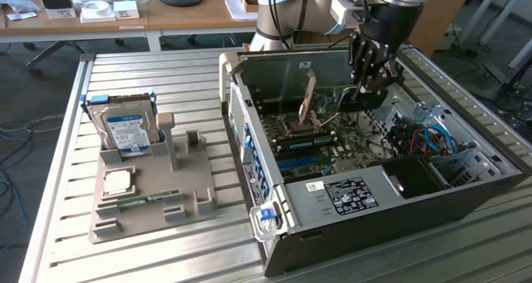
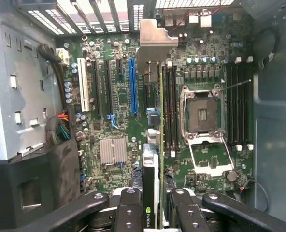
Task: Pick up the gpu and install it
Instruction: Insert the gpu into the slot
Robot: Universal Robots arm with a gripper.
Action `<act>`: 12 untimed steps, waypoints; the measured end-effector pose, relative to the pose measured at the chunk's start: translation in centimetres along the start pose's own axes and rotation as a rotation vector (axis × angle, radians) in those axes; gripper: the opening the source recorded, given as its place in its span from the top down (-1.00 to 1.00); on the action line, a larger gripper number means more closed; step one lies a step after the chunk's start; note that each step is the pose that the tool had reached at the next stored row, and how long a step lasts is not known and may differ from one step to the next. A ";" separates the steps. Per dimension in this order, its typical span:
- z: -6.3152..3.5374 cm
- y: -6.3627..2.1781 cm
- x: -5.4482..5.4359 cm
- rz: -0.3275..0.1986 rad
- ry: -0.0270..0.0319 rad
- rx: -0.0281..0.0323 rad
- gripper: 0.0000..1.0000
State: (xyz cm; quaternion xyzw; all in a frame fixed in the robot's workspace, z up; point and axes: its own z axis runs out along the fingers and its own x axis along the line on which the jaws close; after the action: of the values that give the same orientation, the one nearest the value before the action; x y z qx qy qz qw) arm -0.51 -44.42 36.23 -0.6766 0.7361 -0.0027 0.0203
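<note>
One gpu (image 2: 151, 176) stands on edge inside one open computer case (image 1: 465, 189). It is clamped between the fingers of the end effector (image 2: 152, 208), above the motherboard (image 2: 114, 96), between the single blue slot (image 2: 133, 87) and the RAM slots. An Nvidia logo shows on the card beside the fingers. On the tabletop (image 1: 166, 258), one grey fixture (image 1: 149, 224) holds one hard drive (image 1: 126, 130), one CPU (image 1: 117, 182) and one RAM stick (image 1: 141, 201).

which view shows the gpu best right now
The wrist view: the gpu sits edge-on, clamped in the gripper, its silver bracket over the motherboard. The exterior view shows the gripper low inside the open case, the gpu just a dark shape at its tips.
</note>
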 end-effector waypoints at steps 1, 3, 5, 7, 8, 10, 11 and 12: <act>0.12 0.01 0.0 0.000 -0.0001 0.0001 0.47; 0.35 0.08 0.0 0.000 0.0005 0.0000 0.47; 0.56 0.24 0.0 0.000 0.0011 0.0001 0.47; 0.77 0.55 0.0 0.000 0.0011 0.0001 0.47; 0.86 0.70 0.0 0.000 0.0011 0.0002 0.47; 1.05 0.96 0.0 0.000 0.0017 0.0001 0.47; 1.24 1.12 0.0 0.000 0.0030 0.0002 0.47; 1.33 1.17 0.0 0.000 0.0039 0.0002 0.47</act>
State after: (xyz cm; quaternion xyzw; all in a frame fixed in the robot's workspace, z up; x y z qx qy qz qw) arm -1.63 -44.32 34.86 -0.6766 0.7361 -0.0042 0.0190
